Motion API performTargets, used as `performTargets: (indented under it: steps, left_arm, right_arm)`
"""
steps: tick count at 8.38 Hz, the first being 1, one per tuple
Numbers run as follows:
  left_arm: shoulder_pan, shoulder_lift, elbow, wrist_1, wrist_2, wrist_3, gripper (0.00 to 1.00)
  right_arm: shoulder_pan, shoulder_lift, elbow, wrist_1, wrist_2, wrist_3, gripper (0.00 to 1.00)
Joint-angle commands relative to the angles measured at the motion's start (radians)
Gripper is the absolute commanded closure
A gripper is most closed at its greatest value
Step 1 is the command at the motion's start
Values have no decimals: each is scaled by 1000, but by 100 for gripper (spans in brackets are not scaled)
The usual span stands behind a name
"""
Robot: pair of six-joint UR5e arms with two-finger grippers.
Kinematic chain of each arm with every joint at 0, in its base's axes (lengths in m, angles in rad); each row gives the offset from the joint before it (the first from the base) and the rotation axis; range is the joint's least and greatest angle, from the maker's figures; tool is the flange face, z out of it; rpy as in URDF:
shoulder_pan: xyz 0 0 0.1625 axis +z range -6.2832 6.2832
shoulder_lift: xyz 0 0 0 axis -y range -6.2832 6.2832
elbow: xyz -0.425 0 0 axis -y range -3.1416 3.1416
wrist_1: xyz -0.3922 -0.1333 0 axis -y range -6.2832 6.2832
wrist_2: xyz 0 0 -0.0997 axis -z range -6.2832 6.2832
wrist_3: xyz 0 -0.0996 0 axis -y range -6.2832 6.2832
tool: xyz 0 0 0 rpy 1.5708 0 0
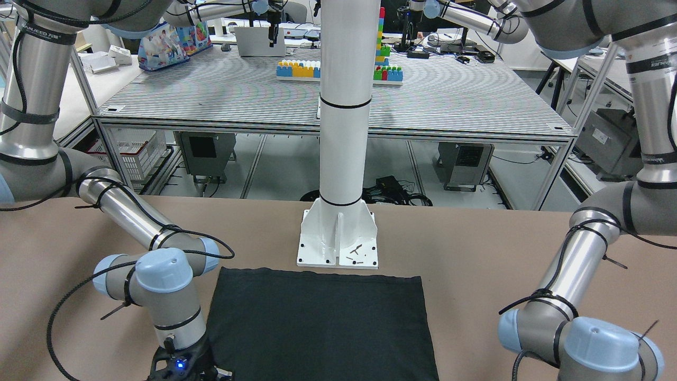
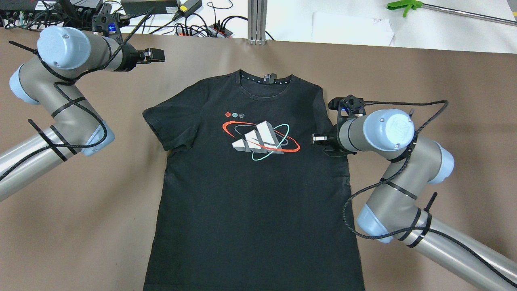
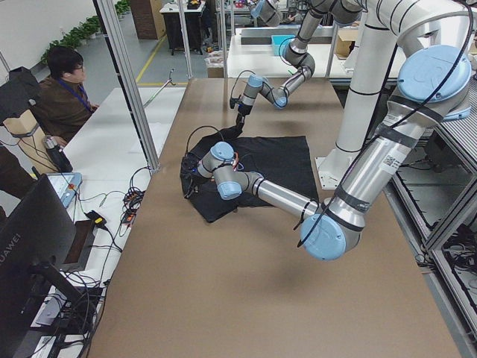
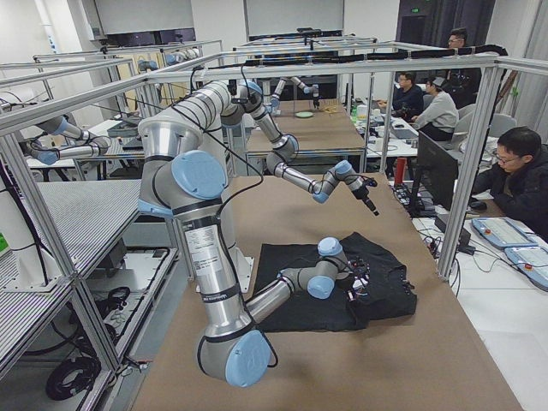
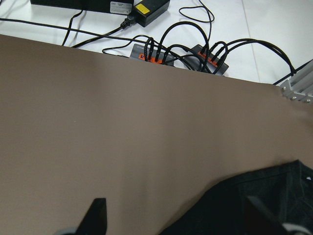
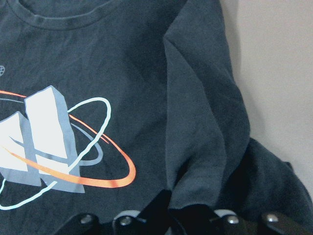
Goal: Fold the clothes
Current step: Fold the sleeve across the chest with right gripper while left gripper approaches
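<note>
A black T-shirt with a white, red and teal chest print lies flat on the brown table, collar toward the far edge. It also shows in the front view. My right gripper is at the shirt's right shoulder, shut on the right sleeve. In the right wrist view the sleeve fabric bunches up into the gripper and lies folded over the shirt body. My left gripper is open and empty above bare table, left of the collar. In its wrist view the shirt's edge lies at the lower right.
The white pole's base plate stands on the table at the shirt's hem. Power strips and cables lie beyond the table's far edge. A green clamp is at the far right. An operator sits beside the table.
</note>
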Motion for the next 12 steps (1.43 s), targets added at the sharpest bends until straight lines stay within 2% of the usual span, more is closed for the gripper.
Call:
performTargets:
  steps: [1, 2, 3, 4, 11, 12]
  left_arm:
    - [12, -6, 7, 1, 24, 1, 0]
    - [16, -6, 10, 3, 24, 5, 0]
    - [18, -7, 15, 2, 24, 6, 0]
    - [18, -7, 15, 3, 24, 6, 0]
    - [19, -11, 27, -6, 21, 6, 0]
    - [24, -9, 27, -6, 19, 8, 0]
  right_arm:
    - [-53, 109, -102, -2, -87, 35, 100]
    - [-53, 161, -171, 4, -104, 32, 100]
    - [-53, 201, -231, 10, -135, 32, 94]
    - [-53, 200, -239, 13, -164, 29, 8]
    - [-45, 217, -196, 12, -144, 35, 6]
    - [-35, 220, -193, 5, -114, 35, 6]
